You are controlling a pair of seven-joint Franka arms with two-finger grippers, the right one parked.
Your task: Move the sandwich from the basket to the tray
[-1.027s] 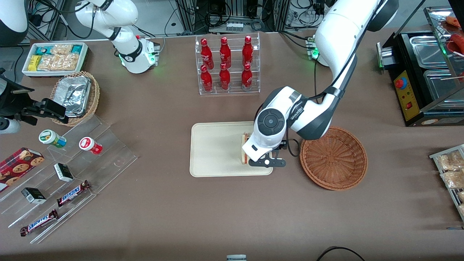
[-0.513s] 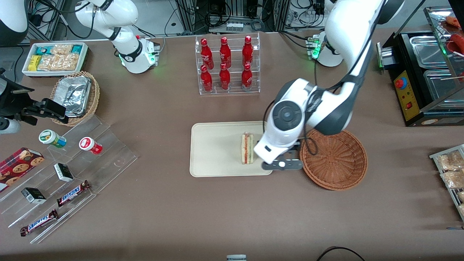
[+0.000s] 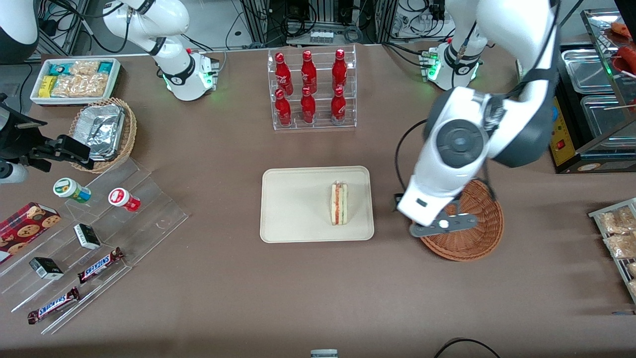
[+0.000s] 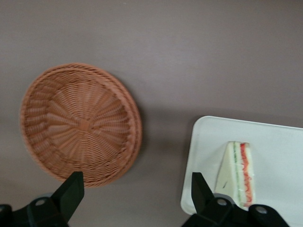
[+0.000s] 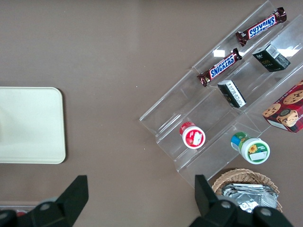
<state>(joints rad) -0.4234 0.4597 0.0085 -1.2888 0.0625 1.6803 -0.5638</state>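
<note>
Within 1 s the gripper (image 3: 441,224) has let go and lifted away over the basket (image 3: 479,237), fingers wide and empty, leaving the sandwich (image 3: 339,204) on the tray (image 3: 293,209): delivery looks done.

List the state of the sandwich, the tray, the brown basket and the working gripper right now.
sandwich: lying on the tray, not held.
tray: flat on the table, holding only the sandwich.
basket: empty, upright.
gripper: open, holding nothing, above the table between basket and tray.
</note>
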